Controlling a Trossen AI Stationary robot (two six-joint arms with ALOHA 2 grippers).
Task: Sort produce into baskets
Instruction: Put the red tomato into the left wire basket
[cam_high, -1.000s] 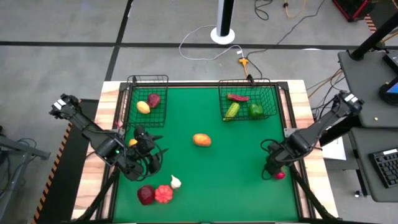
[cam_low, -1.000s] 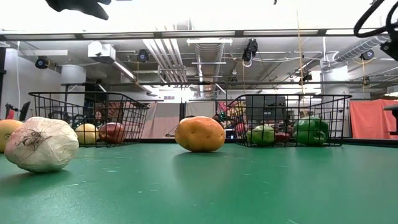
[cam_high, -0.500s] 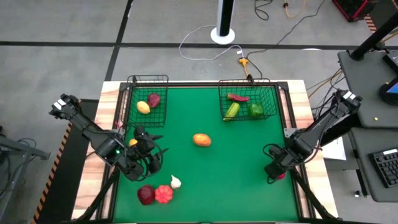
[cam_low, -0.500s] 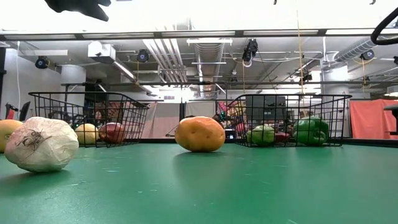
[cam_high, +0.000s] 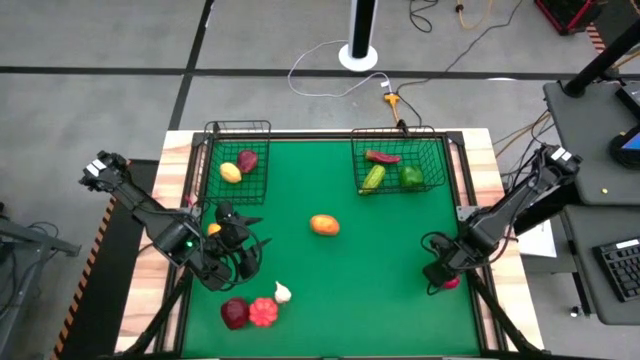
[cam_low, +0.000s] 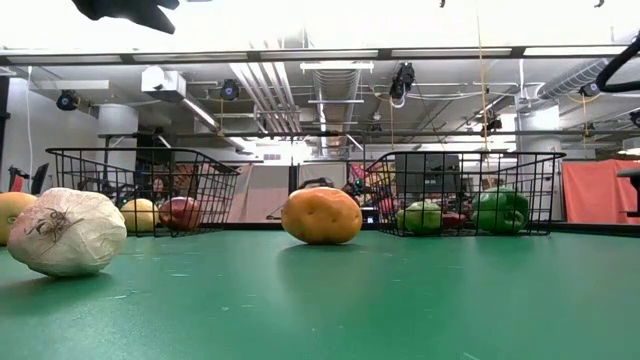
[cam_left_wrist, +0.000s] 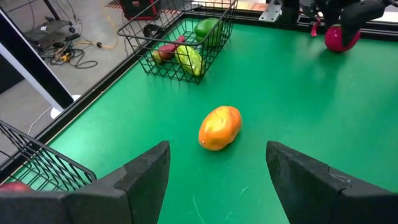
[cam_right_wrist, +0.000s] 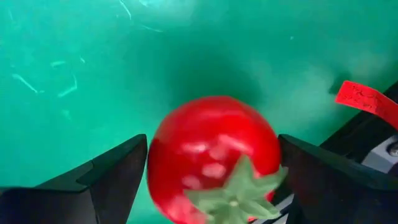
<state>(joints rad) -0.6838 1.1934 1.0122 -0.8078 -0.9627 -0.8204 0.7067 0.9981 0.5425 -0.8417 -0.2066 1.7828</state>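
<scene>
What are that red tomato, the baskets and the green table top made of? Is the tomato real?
The tomato looks like moulded plastic: glossy skin with bright highlights and a stiff green star stem, so probably a toy. The baskets are thin black wire mesh, likely coated metal. The table top looks like a matte green mat, faintly scuffed; felt or rubber, I can't tell.

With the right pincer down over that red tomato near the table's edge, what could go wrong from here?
The right pincer is open around the tomato, which sits near the green mat's right edge; a slightly off-centre close could squirt the round fruit off the table. The tomato looks almost as wide as the gap between the fingers, so one may nudge it first.
</scene>
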